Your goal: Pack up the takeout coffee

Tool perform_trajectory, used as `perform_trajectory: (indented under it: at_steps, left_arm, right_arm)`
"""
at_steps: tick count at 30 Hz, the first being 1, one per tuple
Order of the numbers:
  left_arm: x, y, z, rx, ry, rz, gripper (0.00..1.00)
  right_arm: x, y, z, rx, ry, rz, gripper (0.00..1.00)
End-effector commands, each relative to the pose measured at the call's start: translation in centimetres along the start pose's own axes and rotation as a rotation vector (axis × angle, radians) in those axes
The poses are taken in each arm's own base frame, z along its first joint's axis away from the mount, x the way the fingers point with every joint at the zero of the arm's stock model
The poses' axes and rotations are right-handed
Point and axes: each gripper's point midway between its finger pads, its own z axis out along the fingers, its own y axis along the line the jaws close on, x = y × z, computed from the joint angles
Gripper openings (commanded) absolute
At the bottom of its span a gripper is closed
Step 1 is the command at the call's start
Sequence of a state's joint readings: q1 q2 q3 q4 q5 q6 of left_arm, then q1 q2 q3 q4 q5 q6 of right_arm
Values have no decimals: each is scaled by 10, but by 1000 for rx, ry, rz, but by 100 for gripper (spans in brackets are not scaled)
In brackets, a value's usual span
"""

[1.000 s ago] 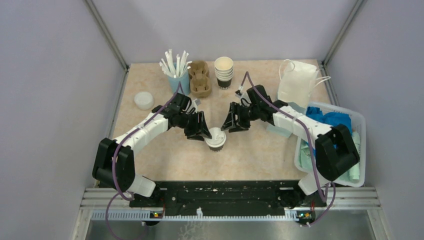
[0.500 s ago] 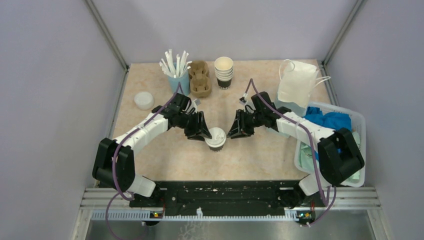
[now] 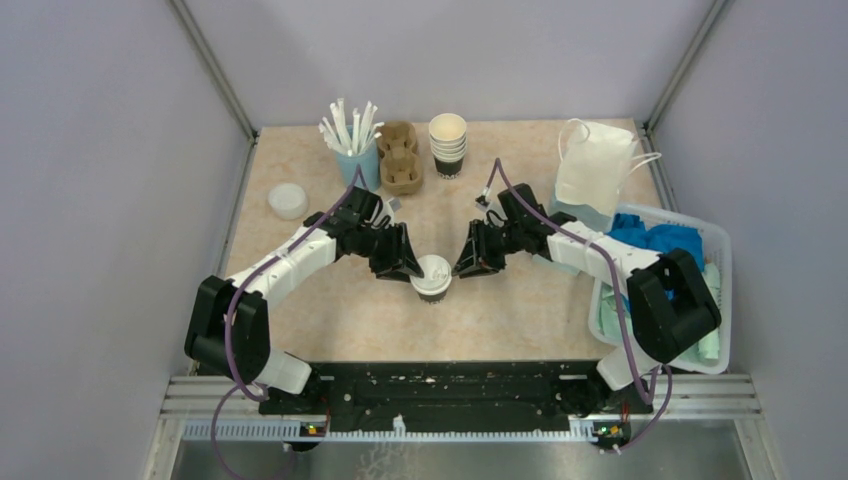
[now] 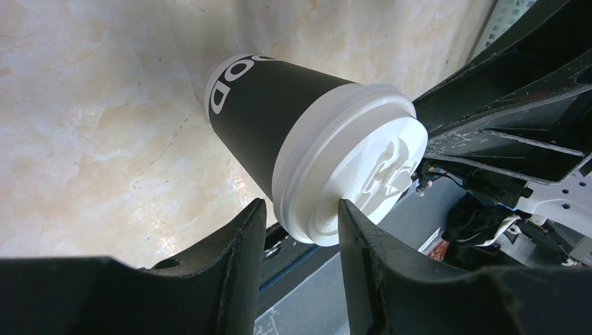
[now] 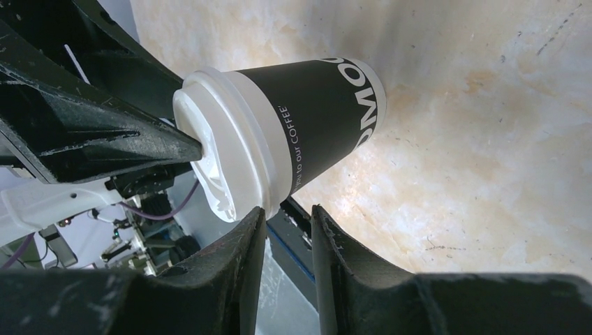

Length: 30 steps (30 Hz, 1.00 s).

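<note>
Table [image 3: 330, 310]: beige, marbled; grey walls [image 3: 100, 150] stood around.
Cup [image 3: 433, 277]: stood lidded mid-table.
Left gripper [image 3: 408, 268]: fingers [image 4: 237, 251] spread.
Right gripper [image 3: 466, 265]: fingers [image 5: 244, 258] slightly apart.

The left arm [image 3: 285, 262] and right arm [image 3: 592, 250] angled inward. The left gripper [image 3: 410, 266] and right gripper [image 3: 464, 266] faced each other, near, jaws parted, the right's narrower.
</note>
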<state>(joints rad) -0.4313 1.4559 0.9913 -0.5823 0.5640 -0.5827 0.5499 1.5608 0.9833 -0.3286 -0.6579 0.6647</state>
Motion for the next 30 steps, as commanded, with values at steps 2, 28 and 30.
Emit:
perform_trajectory:
  at_steps: [2,28,30]
  left_arm:
    - [-1,6,2,-15,-16,0,48]
    - [-19,-18,-48,14,-152,11,86]
    - [-16,-16,-56,9,-177,-7,86]
  right_arm:
    - [-12,26,-5,-61,-41,-72,31]
    - [-21,27,-12,18,-38,-136,35]
    - [-20,27,-12,12,-34,-135,36]
